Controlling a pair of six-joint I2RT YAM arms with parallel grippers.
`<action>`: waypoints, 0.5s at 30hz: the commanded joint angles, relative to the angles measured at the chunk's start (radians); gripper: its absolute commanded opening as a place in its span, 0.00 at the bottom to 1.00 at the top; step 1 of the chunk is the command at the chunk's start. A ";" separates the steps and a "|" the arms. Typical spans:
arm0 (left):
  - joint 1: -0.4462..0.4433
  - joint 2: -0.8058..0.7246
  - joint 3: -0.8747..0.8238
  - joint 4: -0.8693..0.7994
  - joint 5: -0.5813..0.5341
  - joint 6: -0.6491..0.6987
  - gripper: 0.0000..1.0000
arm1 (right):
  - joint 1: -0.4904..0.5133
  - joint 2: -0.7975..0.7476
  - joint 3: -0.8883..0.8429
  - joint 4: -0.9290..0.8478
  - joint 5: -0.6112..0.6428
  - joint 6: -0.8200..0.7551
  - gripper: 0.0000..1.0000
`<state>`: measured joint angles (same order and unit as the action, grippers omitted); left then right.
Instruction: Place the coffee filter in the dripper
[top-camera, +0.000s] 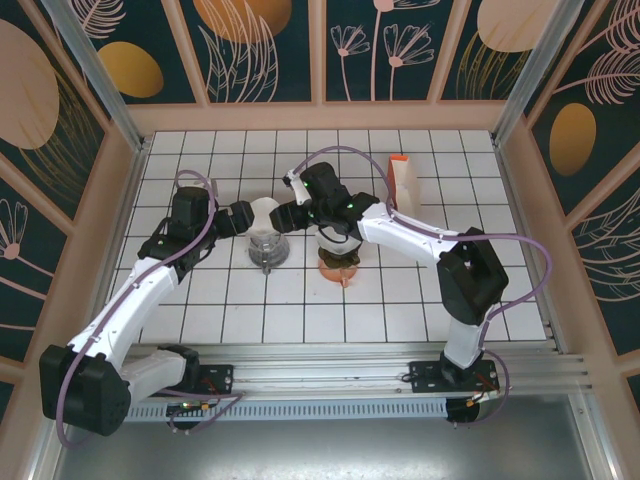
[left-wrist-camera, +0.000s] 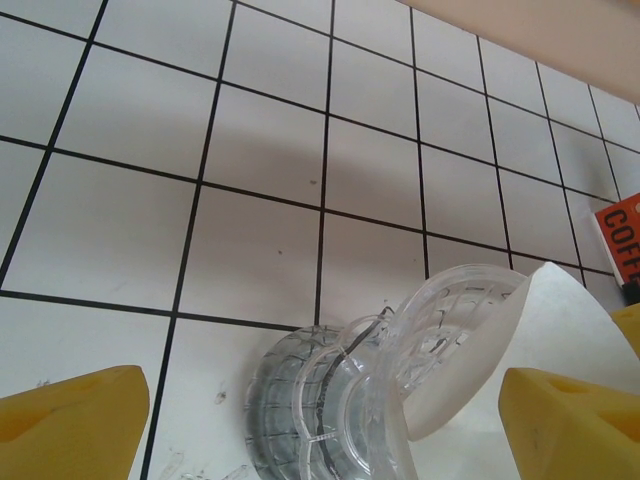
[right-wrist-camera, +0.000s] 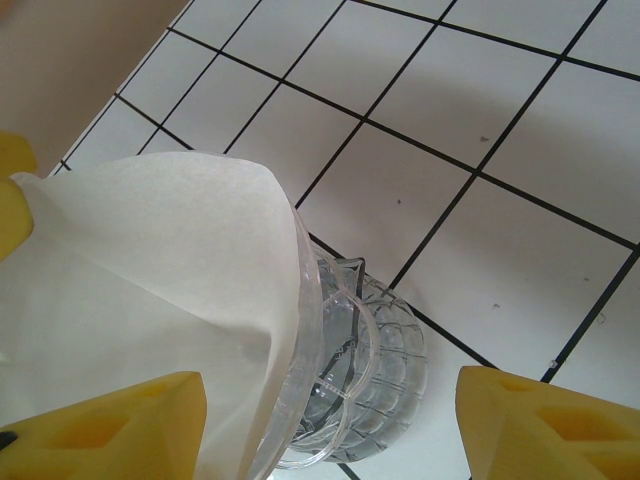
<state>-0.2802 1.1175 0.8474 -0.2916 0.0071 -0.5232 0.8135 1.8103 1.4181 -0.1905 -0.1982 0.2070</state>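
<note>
The clear glass dripper (top-camera: 267, 248) stands on the tiled table with the white paper coffee filter (top-camera: 263, 214) sitting in its cone and rising above the rim. My left gripper (top-camera: 240, 217) is just left of it and my right gripper (top-camera: 294, 214) just right of it. In the left wrist view the dripper (left-wrist-camera: 330, 400) and filter (left-wrist-camera: 545, 335) lie between the wide-apart yellow fingertips (left-wrist-camera: 70, 425) of the open left gripper (left-wrist-camera: 320, 430). In the right wrist view the open right gripper (right-wrist-camera: 330, 430) straddles the dripper (right-wrist-camera: 365, 375) and filter (right-wrist-camera: 150, 280), one fingertip (right-wrist-camera: 110, 430) against the paper's edge.
An orange and white coffee filter box (top-camera: 403, 183) stands at the back right, its corner (left-wrist-camera: 618, 235) also in the left wrist view. An orange object (top-camera: 338, 266) sits under the right arm beside the dripper. Wooden walls (top-camera: 320, 115) ring the table.
</note>
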 joint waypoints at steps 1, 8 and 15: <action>0.007 0.003 0.000 0.010 -0.045 -0.028 0.89 | 0.009 0.005 0.016 -0.014 0.025 -0.019 0.68; 0.006 -0.002 -0.014 0.000 -0.068 -0.039 0.88 | 0.008 0.004 0.011 -0.013 0.031 -0.015 0.68; 0.006 -0.019 -0.043 0.006 -0.060 -0.043 0.88 | 0.009 0.004 0.010 -0.013 0.039 -0.007 0.68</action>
<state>-0.2802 1.1172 0.8280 -0.2913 -0.0395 -0.5541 0.8139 1.8103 1.4181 -0.1905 -0.1799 0.2077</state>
